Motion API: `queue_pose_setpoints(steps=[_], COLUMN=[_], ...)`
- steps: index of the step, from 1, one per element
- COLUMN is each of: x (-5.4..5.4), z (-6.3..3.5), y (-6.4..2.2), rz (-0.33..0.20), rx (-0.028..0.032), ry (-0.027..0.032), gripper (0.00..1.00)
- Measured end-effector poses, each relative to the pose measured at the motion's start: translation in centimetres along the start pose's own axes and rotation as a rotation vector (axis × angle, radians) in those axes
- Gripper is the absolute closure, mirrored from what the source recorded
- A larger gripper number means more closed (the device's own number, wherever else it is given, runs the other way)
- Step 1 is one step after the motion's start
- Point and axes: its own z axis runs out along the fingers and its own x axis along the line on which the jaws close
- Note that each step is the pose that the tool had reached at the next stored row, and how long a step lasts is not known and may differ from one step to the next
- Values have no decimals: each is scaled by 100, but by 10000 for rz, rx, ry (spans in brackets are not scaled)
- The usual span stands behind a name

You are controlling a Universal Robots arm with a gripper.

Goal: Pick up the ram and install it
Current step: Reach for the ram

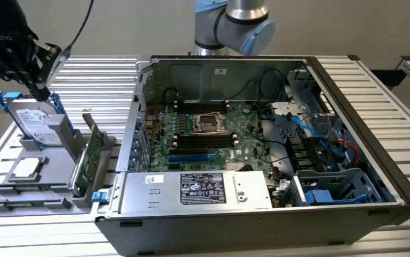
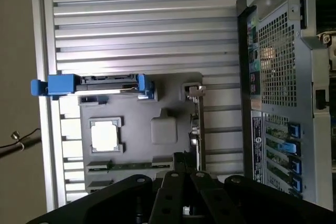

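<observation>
from here i see the black gripper (image 1: 43, 88) (image 2: 184, 161) hanging at the exterior view's left, just above the far end of the grey plastic parts tray (image 1: 19, 206) on the ribbed aluminium desk (image 1: 98, 69). its jaws look drawn narrow, with nothing held between them. the ram (image 2: 134, 166), a slim green stick, stands on edge in a slot at the tray's near end, just past the square silver processor chip (image 2: 105, 135). below the gripper stands the silver hard drive in its blue bracket (image 1: 33, 120). a taller green expansion card with a metal bracket (image 1: 83, 166) stands on the tray's right edge, beside the open dark computer case (image 1: 376, 155) and its green motherboard (image 1: 198, 139).
</observation>
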Motion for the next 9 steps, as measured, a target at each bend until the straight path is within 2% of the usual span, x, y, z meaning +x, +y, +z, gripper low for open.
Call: queue_pose_setpoints(steps=[9], x=[115], z=[56], y=[-214], rz=[5], rx=[13], ry=[176], gripper=[89])
